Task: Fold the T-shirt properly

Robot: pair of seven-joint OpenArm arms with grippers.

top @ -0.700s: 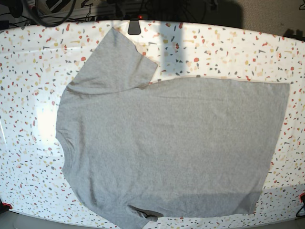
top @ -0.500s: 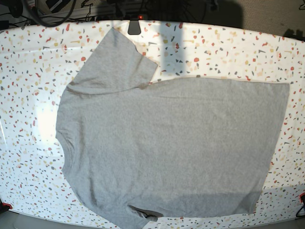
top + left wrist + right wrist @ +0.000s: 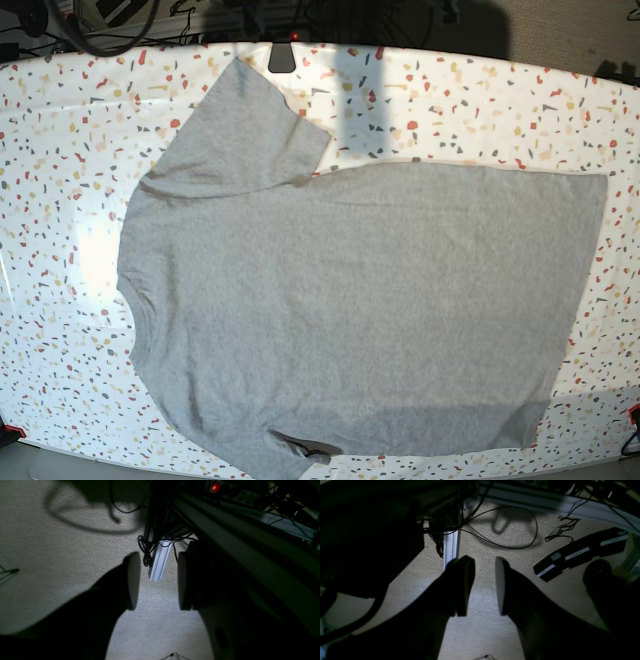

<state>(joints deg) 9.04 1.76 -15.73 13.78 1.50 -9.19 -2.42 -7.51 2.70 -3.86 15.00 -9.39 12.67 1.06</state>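
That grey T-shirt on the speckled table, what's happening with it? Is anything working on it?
Nothing is touching it right now. The T-shirt lies spread flat on the speckled table, plain side up, with one sleeve pointing to the far edge. Neither arm shows over the table. The left gripper and the right gripper both hang open and empty over carpet and cables, so folding has not begun.
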